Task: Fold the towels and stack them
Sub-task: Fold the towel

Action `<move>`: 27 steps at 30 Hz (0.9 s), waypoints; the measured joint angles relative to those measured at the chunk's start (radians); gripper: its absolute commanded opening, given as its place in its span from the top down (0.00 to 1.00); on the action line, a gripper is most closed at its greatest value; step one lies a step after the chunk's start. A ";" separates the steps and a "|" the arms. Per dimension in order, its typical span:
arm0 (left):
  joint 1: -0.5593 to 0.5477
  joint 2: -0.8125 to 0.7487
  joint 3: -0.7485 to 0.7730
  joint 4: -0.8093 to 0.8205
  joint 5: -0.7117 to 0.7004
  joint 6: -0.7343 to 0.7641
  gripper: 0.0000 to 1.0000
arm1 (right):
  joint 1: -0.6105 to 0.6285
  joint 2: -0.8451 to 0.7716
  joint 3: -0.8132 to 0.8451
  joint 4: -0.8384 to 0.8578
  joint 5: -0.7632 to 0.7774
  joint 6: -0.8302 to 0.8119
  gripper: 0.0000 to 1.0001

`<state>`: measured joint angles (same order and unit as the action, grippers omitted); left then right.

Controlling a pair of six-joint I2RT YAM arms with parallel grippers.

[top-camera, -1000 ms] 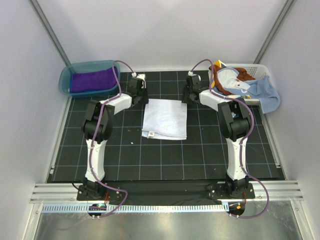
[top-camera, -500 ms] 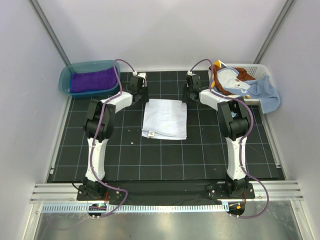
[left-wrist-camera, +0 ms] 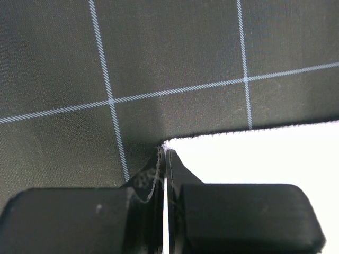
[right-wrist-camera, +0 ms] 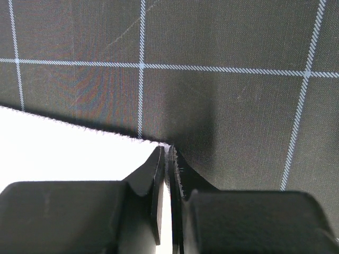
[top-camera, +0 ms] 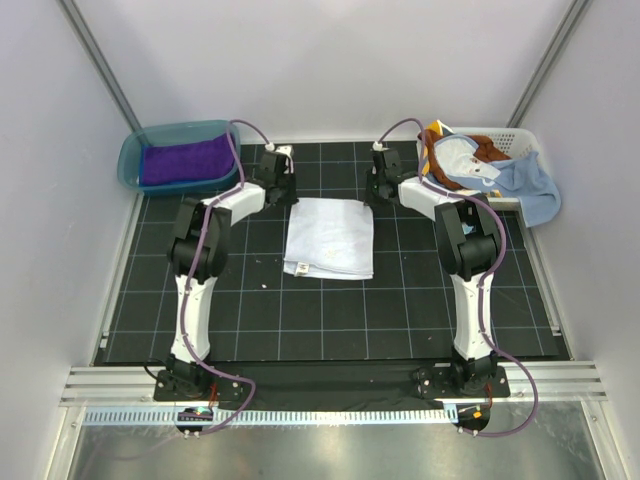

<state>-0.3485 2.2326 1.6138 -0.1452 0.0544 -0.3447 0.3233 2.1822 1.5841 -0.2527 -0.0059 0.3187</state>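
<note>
A white towel lies folded flat on the black gridded mat. My left gripper is shut on its far left corner; in the left wrist view the pinched white edge shows between the fingers and the towel spreads right. My right gripper is shut on the far right corner, with the towel spreading left of the gripper. A purple towel lies in the teal tub. Light blue and orange-brown towels hang from the white basket.
The tub stands at the far left corner, the basket at the far right corner. White walls close in on both sides and behind. A metal rail crosses the near edge by the arm bases.
Both grippers have closed onto the far corners of the white towel. The arms have barely shifted.
</note>
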 measured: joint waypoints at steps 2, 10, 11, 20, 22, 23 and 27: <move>0.004 0.000 0.000 0.001 0.006 -0.019 0.99 | 0.000 0.000 0.000 0.000 0.000 -0.003 0.90; 0.031 -0.005 -0.027 0.070 0.054 -0.077 0.99 | 0.000 -0.002 -0.009 0.027 0.007 -0.010 0.91; 0.035 -0.008 -0.043 0.089 0.058 -0.081 0.99 | 0.000 -0.004 -0.016 0.036 0.008 -0.010 0.91; 0.042 -0.082 -0.165 0.208 0.089 -0.112 1.00 | 0.000 -0.103 -0.097 0.091 0.019 -0.010 0.91; 0.043 -0.096 -0.174 0.227 0.092 -0.119 1.00 | 0.000 -0.129 -0.106 0.106 0.020 -0.010 0.91; 0.043 -0.103 -0.179 0.239 0.095 -0.121 1.00 | 0.000 -0.143 -0.113 0.113 0.020 -0.010 0.91; 0.043 -0.123 -0.194 0.267 0.103 -0.127 1.00 | 0.000 -0.193 -0.150 0.148 0.018 -0.010 0.91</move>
<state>-0.3050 2.1098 1.4200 0.1215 0.1570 -0.4721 0.3233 1.9888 1.4342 -0.1047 0.0124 0.3092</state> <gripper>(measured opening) 0.018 0.119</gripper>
